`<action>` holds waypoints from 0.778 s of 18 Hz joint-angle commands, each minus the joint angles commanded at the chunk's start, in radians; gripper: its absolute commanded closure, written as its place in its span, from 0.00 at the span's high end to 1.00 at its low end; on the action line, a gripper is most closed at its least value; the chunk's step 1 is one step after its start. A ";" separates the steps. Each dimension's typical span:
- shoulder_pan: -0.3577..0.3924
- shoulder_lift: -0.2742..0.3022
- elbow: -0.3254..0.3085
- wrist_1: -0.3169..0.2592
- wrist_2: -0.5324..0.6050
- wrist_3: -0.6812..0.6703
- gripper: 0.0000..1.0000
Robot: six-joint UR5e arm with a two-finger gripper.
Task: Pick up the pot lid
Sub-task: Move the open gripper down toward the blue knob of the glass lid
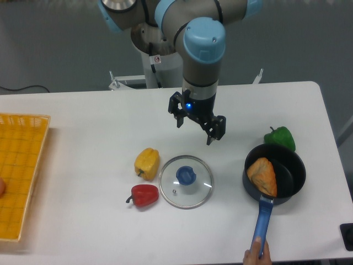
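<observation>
A round glass pot lid with a blue knob lies flat on the white table, front of centre. My gripper hangs above the table just behind the lid, a little to its right. Its two black fingers point down and stand apart, open, with nothing between them. The gripper does not touch the lid.
A yellow pepper and a red pepper lie just left of the lid. A black pot holding an orange piece of food sits to the right, its blue handle held by a hand. A green pepper lies behind it. A yellow basket stands at the left edge.
</observation>
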 joint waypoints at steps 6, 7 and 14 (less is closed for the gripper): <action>-0.035 -0.032 -0.002 0.008 0.012 -0.135 1.00; -0.046 -0.047 -0.003 0.008 0.015 -0.173 1.00; -0.124 -0.150 -0.005 0.064 0.144 -0.339 1.00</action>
